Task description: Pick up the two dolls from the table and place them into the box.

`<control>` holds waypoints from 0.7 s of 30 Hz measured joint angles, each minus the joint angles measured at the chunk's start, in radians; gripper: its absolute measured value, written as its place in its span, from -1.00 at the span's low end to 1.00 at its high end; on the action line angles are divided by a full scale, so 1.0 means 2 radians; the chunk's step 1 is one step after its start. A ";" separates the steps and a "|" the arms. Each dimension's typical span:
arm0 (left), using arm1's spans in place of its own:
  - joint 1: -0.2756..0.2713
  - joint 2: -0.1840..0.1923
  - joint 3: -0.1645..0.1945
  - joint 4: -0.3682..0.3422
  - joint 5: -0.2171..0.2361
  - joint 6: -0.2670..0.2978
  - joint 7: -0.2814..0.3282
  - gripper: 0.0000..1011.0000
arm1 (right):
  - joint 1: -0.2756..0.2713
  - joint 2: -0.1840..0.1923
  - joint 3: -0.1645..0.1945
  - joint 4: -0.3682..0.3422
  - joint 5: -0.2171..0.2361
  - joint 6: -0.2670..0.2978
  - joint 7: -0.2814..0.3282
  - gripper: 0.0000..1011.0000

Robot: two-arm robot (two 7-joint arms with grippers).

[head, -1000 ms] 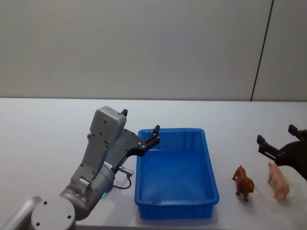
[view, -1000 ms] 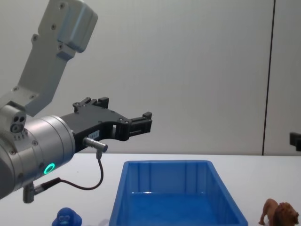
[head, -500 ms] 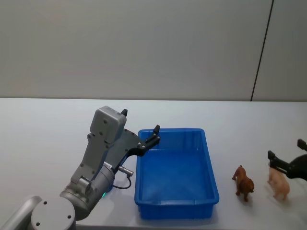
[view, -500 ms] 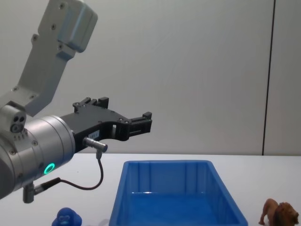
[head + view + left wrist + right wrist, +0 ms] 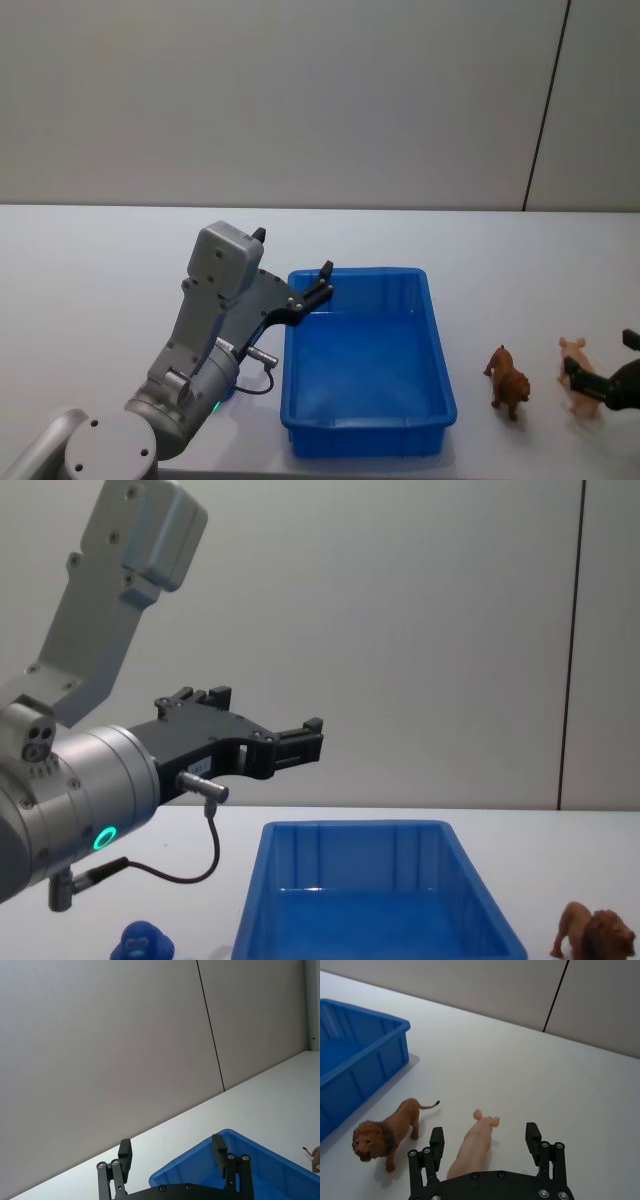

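While L gripper [image 5: 171, 1145] hangs open-jawed by box [image 5: 265, 1154] rim, R gripper [image 5: 485, 1134], jaws apart, straddles pink pig [image 5: 470, 1151] beside lion [image 5: 387, 1132].

Left end effector [image 5: 263, 720] raised near box [image 5: 355, 827], seemingly open

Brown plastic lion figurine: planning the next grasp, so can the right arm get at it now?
Probably yes. The right gripper hovers with open jaws over the pink plastic pig figurine right beside the brown plastic lion figurine; nothing stands between them, though the pig is close.
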 joint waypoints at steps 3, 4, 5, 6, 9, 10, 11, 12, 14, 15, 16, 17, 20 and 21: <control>0.000 0.000 0.000 0.000 0.000 0.000 0.000 0.98 | -0.003 0.001 -0.001 0.001 -0.003 0.005 0.002 0.98; 0.000 0.000 0.000 0.000 0.000 0.000 0.000 0.98 | -0.004 0.001 -0.001 0.001 -0.004 0.007 0.002 0.98; 0.000 0.000 0.000 0.000 0.000 0.000 0.000 0.98 | -0.004 0.001 -0.001 0.001 -0.005 0.008 0.002 0.98; 0.000 0.000 0.000 0.000 0.000 0.000 0.000 0.98 | -0.004 0.001 -0.002 0.001 -0.005 0.009 0.003 0.98; 0.000 0.000 0.000 0.000 0.000 0.000 0.000 0.98 | -0.007 0.000 -0.004 0.002 -0.009 0.015 0.002 0.98; 0.000 0.000 0.000 0.000 0.000 0.000 0.000 0.98 | -0.007 0.000 -0.004 0.002 -0.009 0.015 0.002 0.98; 0.000 0.000 0.000 0.000 0.000 0.000 0.000 0.98 | -0.007 -0.001 -0.005 0.003 -0.010 0.017 0.002 0.98; 0.000 0.000 0.000 0.000 0.000 0.000 0.000 0.98 | -0.007 -0.002 -0.006 0.003 -0.010 0.019 0.001 0.98; 0.000 0.000 0.000 0.000 0.000 0.000 0.000 0.98 | -0.008 -0.003 -0.007 0.003 -0.011 0.021 0.000 0.98; 0.000 0.000 0.000 0.000 0.000 0.000 0.000 0.98 | -0.008 -0.004 -0.008 0.003 -0.011 0.024 0.000 0.98; 0.000 0.000 0.000 0.000 0.000 0.000 0.000 0.98 | -0.008 -0.004 -0.009 0.003 -0.011 0.025 -0.001 0.98; 0.000 0.000 0.000 0.000 0.000 0.000 0.000 0.98 | -0.008 -0.005 -0.009 0.003 -0.011 0.026 -0.001 0.98; 0.000 0.000 0.000 0.000 0.000 0.000 0.000 0.98 | -0.008 -0.007 -0.011 0.003 -0.011 0.032 -0.003 0.98; 0.000 0.000 0.000 0.000 0.000 0.000 0.000 0.98 | -0.008 -0.007 -0.011 0.003 -0.011 0.033 -0.003 0.98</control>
